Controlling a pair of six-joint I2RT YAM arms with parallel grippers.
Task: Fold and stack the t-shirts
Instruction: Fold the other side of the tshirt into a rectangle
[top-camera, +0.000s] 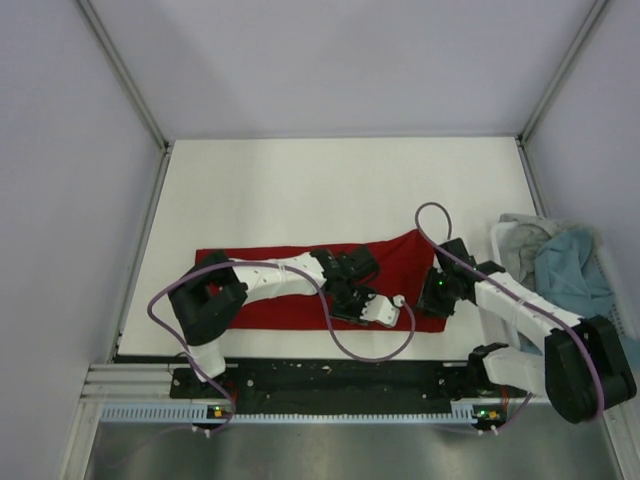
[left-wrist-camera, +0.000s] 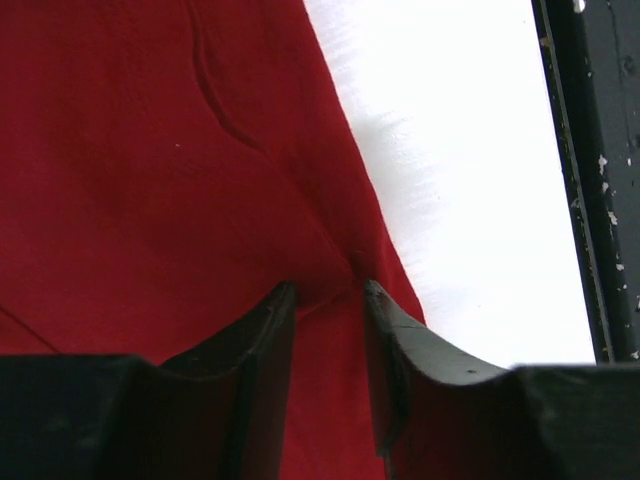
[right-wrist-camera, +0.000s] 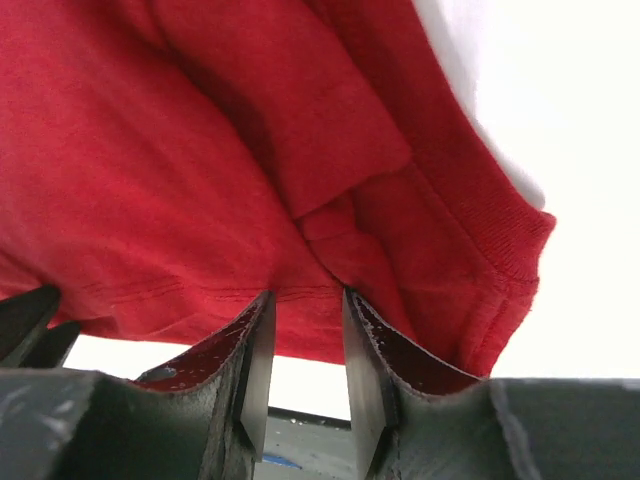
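From above, the red t-shirt (top-camera: 395, 258) is lying as a long band across the near part of the table (top-camera: 330, 190), running from 9 o'clock toward 3 o'clock. It looks partly folded lengthwise, though I cannot be sure how many layers there are. The left gripper (top-camera: 372, 306) is bearing down on the band's near edge around 6 o'clock. The right gripper (top-camera: 436, 295) is working at its right end. At 3 o'clock the teal-blue t-shirt (top-camera: 570, 270) and the light grey t-shirt (top-camera: 520, 232) are sitting crumpled together, well apart from the red one.

In the left wrist view, the left gripper (left-wrist-camera: 328, 290) is closing on a ridge of the red t-shirt (left-wrist-camera: 150, 180) right at the cloth's edge. Its jaws are drawn close, with fabric puckering between them and bare table showing toward 2 o'clock.

In the right wrist view, the right gripper (right-wrist-camera: 306, 296) is closing on the hem of the red t-shirt (right-wrist-camera: 130, 180). The jaws are narrow around a bunched fold, and the sleeve or corner is drooping at 4 o'clock.

By my reading, the task is sitting early. The first shirt is only partway through its folds, two shirts are waiting, and no stack is forming yet.
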